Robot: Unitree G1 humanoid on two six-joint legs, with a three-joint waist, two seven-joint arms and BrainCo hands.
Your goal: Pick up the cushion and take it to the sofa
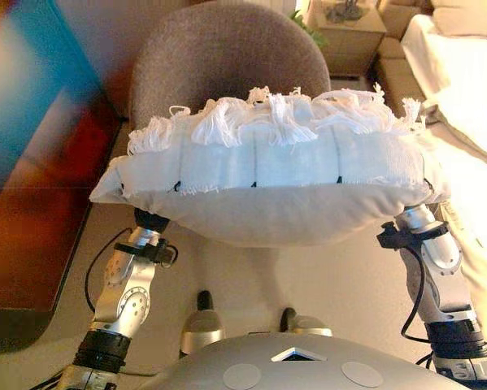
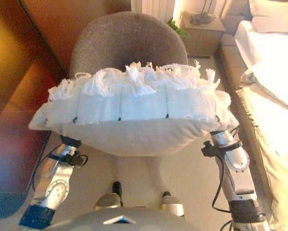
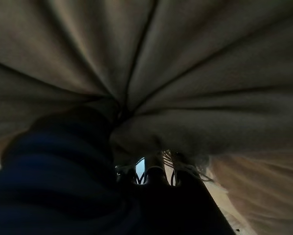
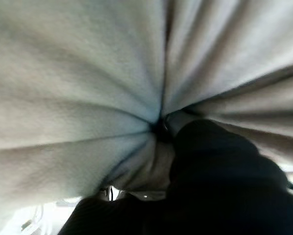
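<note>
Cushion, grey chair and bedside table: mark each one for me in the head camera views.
cushion (image 1: 267,162), left eye view, on the pale striped panel below the fringe.
grey chair (image 2: 127,41), right eye view, on the rounded backrest behind the cushion.
bedside table (image 1: 353,36), left eye view, on its front face.

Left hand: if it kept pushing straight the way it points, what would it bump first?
The white fringed fabric cushion. The left hand already presses up into its pale underside, fabric creasing around it; its fingers are hidden.
</note>
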